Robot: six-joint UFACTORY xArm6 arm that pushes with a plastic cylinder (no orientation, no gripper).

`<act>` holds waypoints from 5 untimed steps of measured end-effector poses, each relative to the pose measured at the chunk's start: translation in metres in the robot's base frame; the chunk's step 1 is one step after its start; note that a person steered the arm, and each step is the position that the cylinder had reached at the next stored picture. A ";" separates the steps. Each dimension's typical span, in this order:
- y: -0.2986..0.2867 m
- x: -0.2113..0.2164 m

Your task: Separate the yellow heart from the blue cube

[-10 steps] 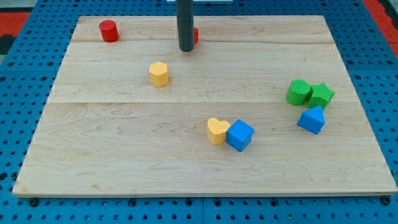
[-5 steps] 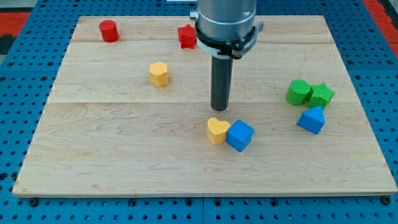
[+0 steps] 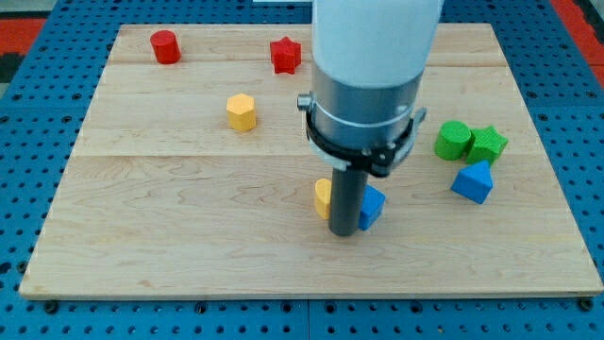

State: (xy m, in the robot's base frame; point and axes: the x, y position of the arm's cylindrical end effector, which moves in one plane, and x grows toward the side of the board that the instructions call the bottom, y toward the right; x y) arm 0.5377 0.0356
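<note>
The yellow heart (image 3: 323,197) and the blue cube (image 3: 372,205) lie side by side below the board's middle, both partly hidden by my rod. My tip (image 3: 343,230) stands right in front of the seam between them, toward the view's bottom. Only the heart's left edge and the cube's right part show. Whether the two blocks still touch is hidden behind the rod.
A yellow hexagon block (image 3: 242,111) lies at upper left, a red cylinder (image 3: 165,46) and a red star (image 3: 285,54) along the top. Two green blocks (image 3: 454,141) (image 3: 488,144) and a blue triangular block (image 3: 473,181) sit at the right. The wooden board (image 3: 170,236) has a blue pegboard around it.
My rod has moved from the board's top down toward the view's bottom, past the upper side of the heart and cube, and now stands in front of the pair. The blocks look unmoved.
</note>
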 end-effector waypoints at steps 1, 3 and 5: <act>-0.025 -0.014; -0.014 -0.070; -0.022 -0.112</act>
